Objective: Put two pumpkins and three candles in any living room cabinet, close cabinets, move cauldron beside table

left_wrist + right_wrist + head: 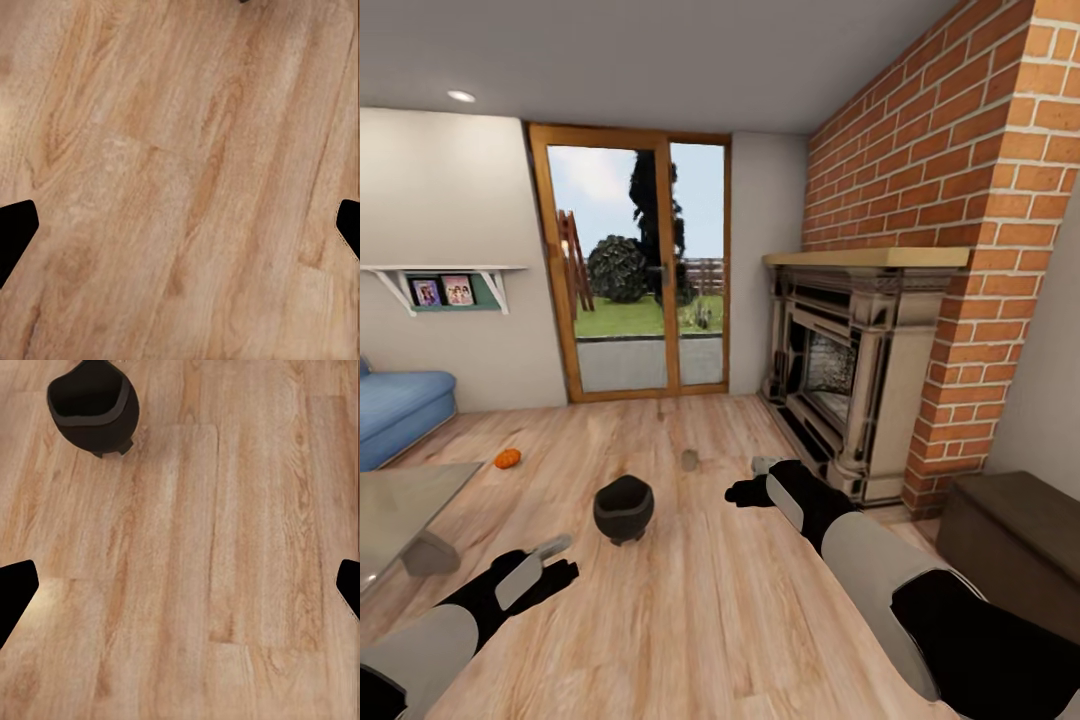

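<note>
Cauldron [624, 507]: you have it upright on the wood floor [700, 600], between your two arms, well apart from the table [400, 505] at the left edge.
Pumpkin [507, 458]: on the floor beyond the table's far corner.
Small grey objects [689, 459]: on the floor before the fireplace [840, 390]; too small to tell.
Cabinet [1015, 550]: low, at your right.
Left gripper [545, 568]: jaws spread wide, empty, over bare floor.
Right gripper [745, 491]: jaws spread wide, empty, just beside the cauldron.

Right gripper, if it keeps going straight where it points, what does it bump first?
Probably the bare wooden floor. The right gripper points down at the planks with its fingers spread; the cauldron sits off to one side.
</note>
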Robot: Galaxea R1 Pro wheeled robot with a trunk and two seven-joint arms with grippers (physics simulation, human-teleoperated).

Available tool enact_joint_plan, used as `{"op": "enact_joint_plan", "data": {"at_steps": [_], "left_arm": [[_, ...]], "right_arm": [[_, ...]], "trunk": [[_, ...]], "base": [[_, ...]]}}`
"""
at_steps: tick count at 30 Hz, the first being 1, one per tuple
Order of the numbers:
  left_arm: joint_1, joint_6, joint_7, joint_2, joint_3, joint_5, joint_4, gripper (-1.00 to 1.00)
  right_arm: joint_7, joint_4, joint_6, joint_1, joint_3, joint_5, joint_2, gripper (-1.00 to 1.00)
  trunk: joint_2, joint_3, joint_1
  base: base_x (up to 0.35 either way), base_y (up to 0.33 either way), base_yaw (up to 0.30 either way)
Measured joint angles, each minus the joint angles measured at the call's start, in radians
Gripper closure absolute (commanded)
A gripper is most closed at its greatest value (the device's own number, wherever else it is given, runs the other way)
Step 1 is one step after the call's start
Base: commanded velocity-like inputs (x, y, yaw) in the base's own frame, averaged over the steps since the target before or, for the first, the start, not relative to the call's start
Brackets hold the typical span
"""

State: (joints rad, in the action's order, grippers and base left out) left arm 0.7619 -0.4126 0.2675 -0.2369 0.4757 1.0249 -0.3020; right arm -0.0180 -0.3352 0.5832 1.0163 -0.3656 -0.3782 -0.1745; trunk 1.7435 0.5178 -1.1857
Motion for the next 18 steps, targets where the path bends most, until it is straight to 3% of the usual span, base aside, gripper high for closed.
{"op": "enact_joint_plan", "data": {"at_steps": [10,18], "left_arm": [[0.0,0.0,-0.001,0.005,0.0,0.0,-0.009,-1.0],[0.0,-0.001,-0.005,-0.002,-0.004,0.0,-0.017,-1.0]], "right_arm": [[0.0,0.001,0.007,-0.003,0.0,0.002,0.0,-1.0],[0.002,0.004,0.004,-0.048,0.001,-0.001,0.0,-1.0]], "trunk": [[0.0,0.0,0.0],[0.0,0.0,0.0]], "base": [[0.222,-0.218,0.004],[0.322,0.06,0.0]]}}
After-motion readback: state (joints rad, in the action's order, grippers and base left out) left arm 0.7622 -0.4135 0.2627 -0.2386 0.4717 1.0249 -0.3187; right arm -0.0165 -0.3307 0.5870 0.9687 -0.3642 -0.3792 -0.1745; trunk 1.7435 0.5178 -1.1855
